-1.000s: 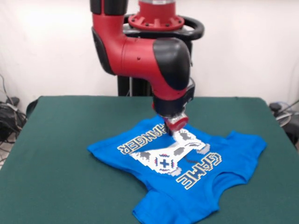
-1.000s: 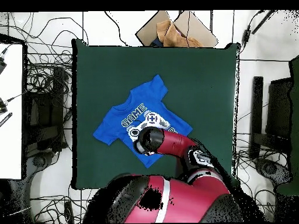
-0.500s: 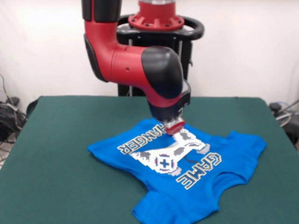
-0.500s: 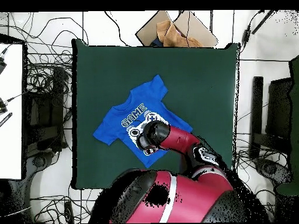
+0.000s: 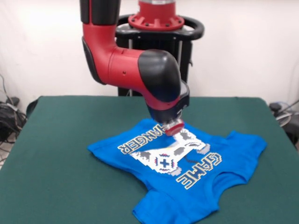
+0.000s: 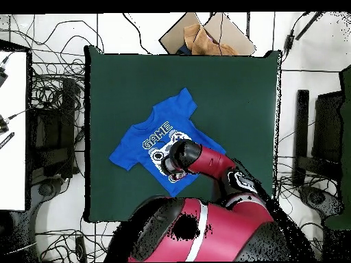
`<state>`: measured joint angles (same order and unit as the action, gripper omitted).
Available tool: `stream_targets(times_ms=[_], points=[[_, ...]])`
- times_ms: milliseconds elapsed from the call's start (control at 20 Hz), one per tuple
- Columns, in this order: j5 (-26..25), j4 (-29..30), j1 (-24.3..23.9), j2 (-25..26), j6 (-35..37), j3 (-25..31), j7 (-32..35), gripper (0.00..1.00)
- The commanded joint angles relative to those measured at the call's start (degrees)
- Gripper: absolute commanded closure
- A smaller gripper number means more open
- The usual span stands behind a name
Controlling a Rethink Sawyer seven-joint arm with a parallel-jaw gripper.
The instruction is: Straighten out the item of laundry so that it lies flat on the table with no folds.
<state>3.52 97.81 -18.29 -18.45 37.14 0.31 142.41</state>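
Observation:
The item of laundry (image 5: 196,179) is a bright blue T-shirt with a white controller print and "GAME CHANGER" lettering. It lies print up and slanted on the green table (image 5: 60,140), with creases and a folded edge at its lower hem. In the overhead view the shirt (image 6: 140,147) sits left of the table's (image 6: 233,89) middle. My gripper (image 5: 174,127) hangs low over the shirt's far part, just above the print, under the bulky red and black wrist. The overhead view hides it beneath the wrist (image 6: 179,156).
Brown cardboard and paper (image 6: 206,38) lie just past one table edge in the overhead view. Cables (image 6: 55,96) cover the floor around the table. A white surface (image 6: 12,130) stands off to the left, and dark equipment (image 6: 328,130) to the right.
The wrist has swung a little to the left in the front view and shifted slightly in the overhead view. The gripper stays low over the print. The shirt lies as before.

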Motion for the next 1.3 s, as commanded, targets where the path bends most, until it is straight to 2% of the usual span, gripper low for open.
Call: stream_targets(times_ms=[50,200,300,900,1200,1300], points=[[0.36,6.26,0.39,15.68,0.60,1.52,4.27,1.00],[1.24,9.94,-1.04,14.87,-1.38,2.34,4.32,1.00],[1.58,10.99,-1.06,14.01,-0.18,2.13,4.25,1.00],[4.39,11.58,1.64,12.38,7.19,-1.02,7.65,1.00],[7.53,17.83,0.02,11.33,1.77,0.84,7.78,1.00],[8.01,19.71,0.46,9.58,2.55,0.43,8.18,1.00]])
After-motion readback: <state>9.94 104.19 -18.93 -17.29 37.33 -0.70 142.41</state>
